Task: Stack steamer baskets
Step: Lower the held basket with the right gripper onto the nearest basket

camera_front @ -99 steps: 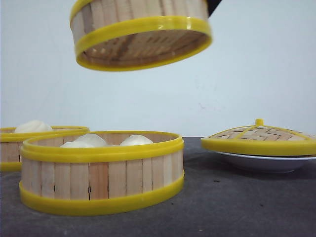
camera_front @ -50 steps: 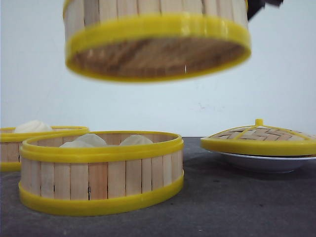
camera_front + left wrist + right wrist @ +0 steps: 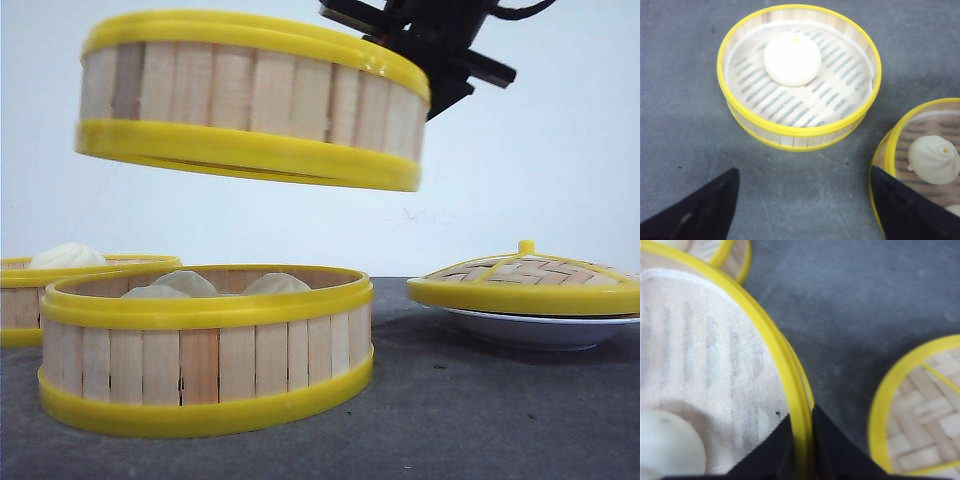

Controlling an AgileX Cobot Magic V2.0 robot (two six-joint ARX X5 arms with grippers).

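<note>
- My right gripper [image 3: 801, 450] was clamped on the yellow rim of the lifted steamer basket [image 3: 250, 95], one dark finger inside the wall and one outside, low in the right wrist frame.
- That basket hung in the air in the upper left of the front frame, tilted slightly, with my black right arm [image 3: 440, 40] behind its right edge at the top.
- Inside it, the wrist camera showed a white mesh liner [image 3: 705, 375] and a pale bun [image 3: 667, 445] at the lower left.
- Directly below it in the front frame stood the near steamer basket [image 3: 205, 350] on the dark grey table [image 3: 470, 410], holding pale buns [image 3: 275, 283].
- A third steamer basket [image 3: 60, 285] sat at the far left edge, behind the near one, with one bun [image 3: 792, 58] in it.
- At right, the domed woven lid [image 3: 525, 280] rested on a white dish [image 3: 540, 328].
- My left gripper [image 3: 805, 205] hovered over the table with its fingers spread wide apart, gripping nothing.
</note>
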